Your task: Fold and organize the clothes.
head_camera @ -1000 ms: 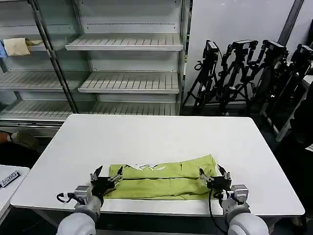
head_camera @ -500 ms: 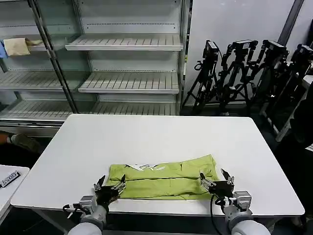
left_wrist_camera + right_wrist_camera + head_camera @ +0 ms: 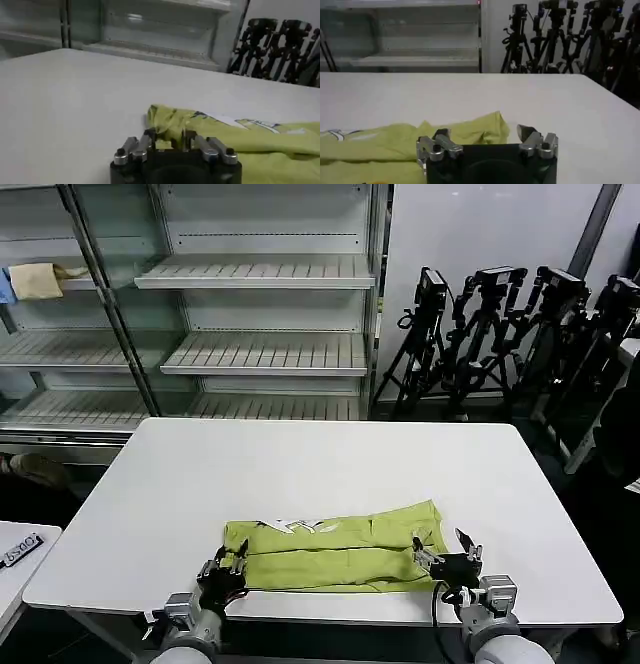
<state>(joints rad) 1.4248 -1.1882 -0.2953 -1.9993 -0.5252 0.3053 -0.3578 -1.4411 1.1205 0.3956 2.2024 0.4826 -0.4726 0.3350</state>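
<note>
My left tool (image 3: 224, 570) sits low at the near edge of the white rectangular bench (image 3: 300, 459), its fingers close together at the left end of the lime yellow-green soft-fabric T-shirt (image 3: 335, 546); from the wrist view the fabric appears to bunch between them (image 3: 169, 142), though I cannot tell for certain that they pinch it. My right tool (image 3: 446, 562) rests at the shirt's right end with its fingers spread wide; one finger lies against the cloth and the other stands clear beside it (image 3: 487, 147). The shirt lies folded into a long band across the near part of the bench, with a bit of white print showing along its far edge. Beyond the bench stand pale metal slatted shelves (image 3: 260, 349) and, to the right, a cluster of black tripods (image 3: 500, 334).
</note>
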